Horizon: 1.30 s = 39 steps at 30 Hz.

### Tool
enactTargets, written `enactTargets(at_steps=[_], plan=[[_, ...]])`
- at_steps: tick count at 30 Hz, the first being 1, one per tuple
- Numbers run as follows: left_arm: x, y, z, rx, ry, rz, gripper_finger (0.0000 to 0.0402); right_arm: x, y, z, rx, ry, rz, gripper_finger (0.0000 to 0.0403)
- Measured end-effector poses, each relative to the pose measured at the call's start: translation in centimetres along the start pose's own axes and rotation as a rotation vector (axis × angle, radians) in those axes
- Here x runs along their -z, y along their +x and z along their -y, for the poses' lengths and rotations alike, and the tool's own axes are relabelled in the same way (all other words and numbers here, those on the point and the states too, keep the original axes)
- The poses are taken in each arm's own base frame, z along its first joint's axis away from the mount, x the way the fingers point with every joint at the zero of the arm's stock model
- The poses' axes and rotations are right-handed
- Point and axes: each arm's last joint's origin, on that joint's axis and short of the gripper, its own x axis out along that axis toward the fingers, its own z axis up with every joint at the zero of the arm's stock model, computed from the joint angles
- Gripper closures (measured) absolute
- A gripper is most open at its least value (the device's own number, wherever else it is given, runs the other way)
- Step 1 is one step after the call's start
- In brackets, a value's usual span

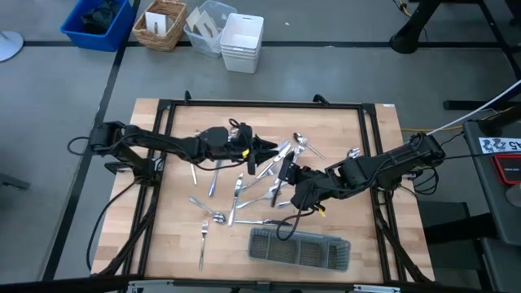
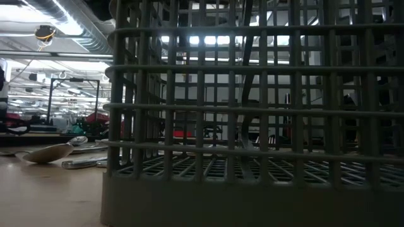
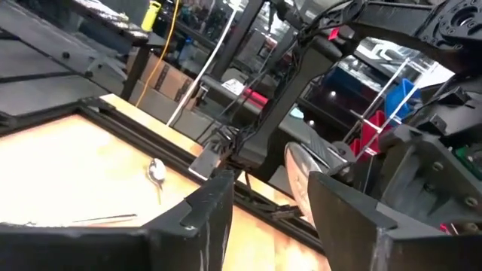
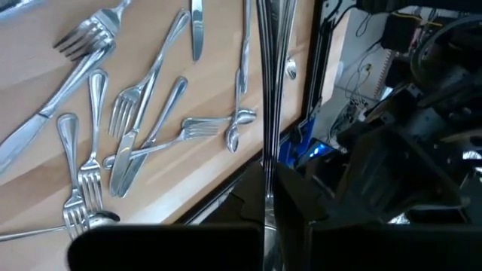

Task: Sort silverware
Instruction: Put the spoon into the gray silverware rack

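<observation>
We read this as a handover or a carry-off in the middle of the table (image 1: 175,244). The right gripper (image 1: 286,172) is clamped on a slim piece of silverware, which in the right wrist view runs as a thin bright shaft (image 4: 267,113) straight out from between its closed fingers. The left gripper (image 1: 264,148) hangs just beside it with its fingers (image 3: 346,218) spread apart and nothing between them. We cannot tell whether the held piece is a fork, spoon or knife, since its head is not clear in any view.

The rest of the silverware (image 1: 236,191) lies loose across the middle of the table: forks (image 4: 83,188), a knife (image 4: 196,30) and a spoon (image 2: 49,152) among them, some overlapping. The tray (image 1: 299,248) sits at the near edge, just beside the right arm, and looks empty through its mesh in the low view.

To do this well, we would draw the left gripper clear before the right one moves, as the two stand very close. Then we would carry the piece low over the tray, line its length up with one compartment, and release only once it sits inside the walls. Lifting it high enough to clear the scattered pieces should avoid dragging them along.
</observation>
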Motion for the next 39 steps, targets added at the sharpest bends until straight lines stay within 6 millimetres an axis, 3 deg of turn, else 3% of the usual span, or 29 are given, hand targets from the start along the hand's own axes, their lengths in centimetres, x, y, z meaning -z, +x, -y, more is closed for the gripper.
enactTargets(at_steps=[16,31,39], plan=[[1.1,0.4,2.2,0.073,-0.044,-0.02,0.0235,-0.2,0.0,0.1,-0.005,0.006,0.05,0.0388],[2.9,1.2,2.2,0.073,-0.081,-0.059,0.0235,-0.5,0.0,0.3,0.002,0.014,0.103,0.0388],[3.2,1.2,2.2,0.067,-0.074,-0.072,0.0236,-0.9,2.1,0.3,-0.027,0.017,0.093,0.0386]])
